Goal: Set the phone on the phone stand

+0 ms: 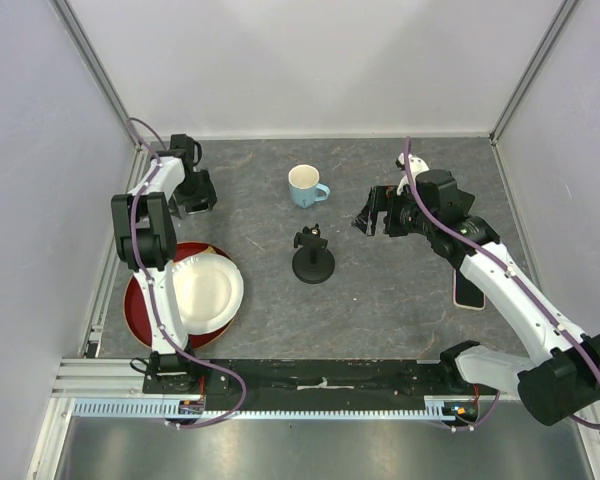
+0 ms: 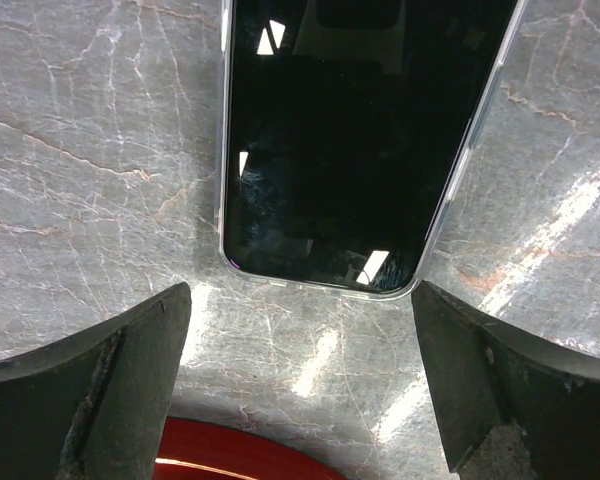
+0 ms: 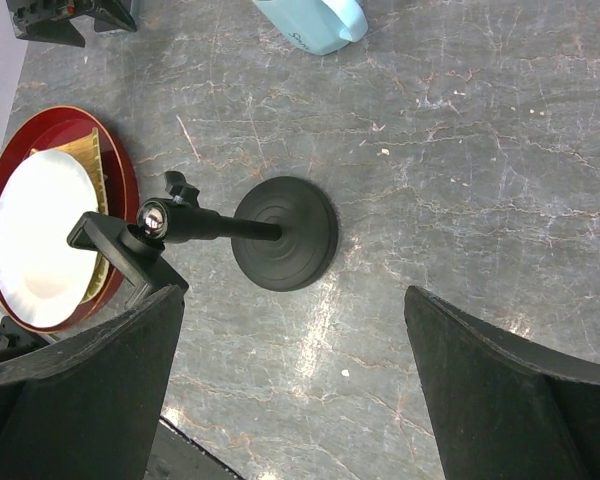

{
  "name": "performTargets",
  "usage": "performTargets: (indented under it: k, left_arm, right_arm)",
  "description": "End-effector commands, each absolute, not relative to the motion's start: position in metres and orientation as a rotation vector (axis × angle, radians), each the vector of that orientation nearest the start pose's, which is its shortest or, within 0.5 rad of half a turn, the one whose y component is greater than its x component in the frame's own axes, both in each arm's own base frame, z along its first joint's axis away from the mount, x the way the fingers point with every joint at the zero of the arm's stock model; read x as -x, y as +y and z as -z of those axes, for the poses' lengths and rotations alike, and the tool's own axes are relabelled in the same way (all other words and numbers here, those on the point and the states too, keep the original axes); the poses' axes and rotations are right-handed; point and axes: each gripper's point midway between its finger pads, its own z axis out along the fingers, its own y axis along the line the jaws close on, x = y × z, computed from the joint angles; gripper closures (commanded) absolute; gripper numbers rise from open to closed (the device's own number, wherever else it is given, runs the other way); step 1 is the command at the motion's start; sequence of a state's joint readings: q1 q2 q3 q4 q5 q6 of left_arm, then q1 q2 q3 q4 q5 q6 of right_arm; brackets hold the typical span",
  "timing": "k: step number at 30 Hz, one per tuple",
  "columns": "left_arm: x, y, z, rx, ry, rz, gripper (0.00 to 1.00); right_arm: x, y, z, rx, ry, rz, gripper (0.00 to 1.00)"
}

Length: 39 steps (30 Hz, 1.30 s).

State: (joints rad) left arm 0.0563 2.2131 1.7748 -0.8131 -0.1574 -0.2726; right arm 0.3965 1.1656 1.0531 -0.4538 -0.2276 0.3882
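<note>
A black-screened phone (image 2: 350,140) in a clear case lies flat on the grey table. My left gripper (image 2: 302,300) is open just short of the phone's near end, and its fingers do not touch it. In the top view this gripper (image 1: 193,200) is at the far left and hides the phone. The black phone stand (image 1: 313,256) stands upright mid-table on a round base, empty. My right gripper (image 1: 373,215) is open and empty, up in the air right of the stand. In the right wrist view the stand (image 3: 270,232) lies ahead of that gripper (image 3: 292,300).
A light blue mug (image 1: 305,185) stands behind the stand. A red tray (image 1: 143,305) with a white plate (image 1: 208,290) lies front left, its rim just in front of my left gripper (image 2: 230,455). A flat black, pink-edged slab (image 1: 469,292) lies partly under my right arm.
</note>
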Motion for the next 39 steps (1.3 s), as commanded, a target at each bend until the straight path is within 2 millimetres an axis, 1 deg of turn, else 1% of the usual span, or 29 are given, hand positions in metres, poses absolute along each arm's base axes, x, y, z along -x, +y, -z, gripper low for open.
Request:
performTargets:
  k: [1, 2, 4, 5, 6, 7, 8, 9, 10, 11, 13, 14, 16, 17, 19, 22, 24, 25, 26, 27, 28, 30, 31, 32, 33, 34, 35, 38, 39]
  left_arm:
    - [-0.473, 0.049, -0.027, 0.512, 2.745, -0.258, 0.03]
    - [-0.476, 0.048, -0.027, 0.511, 2.745, -0.250, 0.03]
    - [-0.476, 0.045, -0.022, 0.503, 2.775, -0.245, 0.03]
    - [-0.482, 0.046, -0.016, 0.501, 2.789, -0.260, 0.03]
    - [-0.478, 0.046, -0.014, 0.498, 2.824, -0.278, 0.03]
    - [-0.478, 0.044, -0.010, 0.470, 2.847, -0.289, 0.03]
    - [-0.486, 0.047, -0.006, 0.463, 2.845, -0.308, 0.03]
    - [-0.487, 0.047, -0.004, 0.447, 2.855, -0.311, 0.03]
    - [-0.486, 0.048, -0.004, 0.441, 2.871, -0.318, 0.03]
    - [-0.493, 0.048, -0.004, 0.433, 2.859, -0.318, 0.03]
    - [-0.498, 0.049, -0.005, 0.408, 2.858, -0.311, 0.03]
    - [-0.506, 0.048, -0.011, 0.399, 2.839, -0.291, 0.03]
    - [-0.507, 0.048, -0.005, 0.385, 2.863, -0.294, 0.04]
    - [-0.515, 0.048, -0.012, 0.381, 2.839, -0.286, 0.05]
    - [-0.517, 0.047, -0.009, 0.377, 2.841, -0.274, 0.08]
    - [-0.514, 0.049, -0.002, 0.377, 2.859, -0.283, 0.13]
    - [-0.511, 0.052, 0.003, 0.382, 2.870, -0.291, 0.21]
    - [-0.509, 0.054, 0.006, 0.388, 2.880, -0.290, 0.28]
    - [-0.509, 0.052, 0.006, 0.385, 2.883, -0.279, 0.40]
    - [-0.508, 0.052, 0.007, 0.382, 2.887, -0.278, 0.47]
    - [-0.509, 0.052, 0.003, 0.382, 2.882, -0.270, 0.54]
    - [-0.510, 0.049, -0.002, 0.393, 2.871, -0.242, 0.88]
    - [-0.508, 0.048, -0.004, 0.399, 2.872, -0.239, 0.98]
    - [-0.511, 0.047, -0.019, 0.404, 2.840, -0.217, 0.98]
    - [-0.515, 0.045, -0.026, 0.415, 2.807, -0.196, 0.98]
    - [-0.512, 0.042, -0.028, 0.418, 2.808, -0.183, 0.98]
    - [-0.517, 0.042, -0.050, 0.425, 2.756, -0.164, 0.98]
    - [-0.521, 0.039, -0.073, 0.442, 2.699, -0.130, 0.98]
    - [-0.522, 0.037, -0.086, 0.441, 2.674, -0.105, 0.98]
  right_arm:
    - [-0.305, 0.184, -0.239, 0.144, 2.140, -0.692, 0.02]
    - [-0.305, 0.185, -0.241, 0.147, 2.135, -0.698, 0.02]
    - [-0.306, 0.187, -0.245, 0.149, 2.126, -0.706, 0.02]
    - [-0.306, 0.187, -0.246, 0.148, 2.125, -0.707, 0.02]
    - [-0.306, 0.187, -0.248, 0.149, 2.122, -0.709, 0.02]
    - [-0.306, 0.187, -0.250, 0.148, 2.117, -0.709, 0.02]
    - [-0.306, 0.187, -0.251, 0.147, 2.112, -0.711, 0.02]
    - [-0.306, 0.187, -0.253, 0.146, 2.106, -0.713, 0.02]
    - [-0.305, 0.187, -0.254, 0.145, 2.107, -0.715, 0.02]
    - [-0.305, 0.186, -0.253, 0.142, 2.109, -0.715, 0.02]
    - [-0.305, 0.187, -0.254, 0.140, 2.106, -0.717, 0.02]
    - [-0.305, 0.187, -0.253, 0.140, 2.109, -0.716, 0.02]
    - [-0.306, 0.187, -0.251, 0.139, 2.115, -0.711, 0.02]
    - [-0.307, 0.187, -0.250, 0.138, 2.117, -0.711, 0.02]
    - [-0.308, 0.187, -0.249, 0.139, 2.121, -0.707, 0.02]
    - [-0.310, 0.188, -0.249, 0.139, 2.124, -0.704, 0.02]
    - [-0.311, 0.188, -0.249, 0.136, 2.126, -0.706, 0.02]
    - [-0.312, 0.188, -0.250, 0.136, 2.121, -0.707, 0.02]
    - [-0.311, 0.188, -0.249, 0.134, 2.124, -0.707, 0.02]
    - [-0.311, 0.189, -0.249, 0.134, 2.128, -0.710, 0.02]
    - [-0.311, 0.188, -0.249, 0.130, 2.126, -0.712, 0.02]
    - [-0.309, 0.189, -0.250, 0.129, 2.125, -0.716, 0.02]
    - [-0.308, 0.189, -0.250, 0.129, 2.125, -0.719, 0.02]
    - [-0.307, 0.188, -0.250, 0.126, 2.124, -0.718, 0.02]
    - [-0.306, 0.188, -0.249, 0.121, 2.129, -0.720, 0.02]
    - [-0.305, 0.187, -0.250, 0.119, 2.128, -0.721, 0.02]
    - [-0.304, 0.186, -0.249, 0.117, 2.133, -0.717, 0.02]
    - [-0.299, 0.184, -0.251, 0.109, 2.130, -0.716, 0.02]
    - [-0.298, 0.183, -0.251, 0.108, 2.130, -0.717, 0.02]
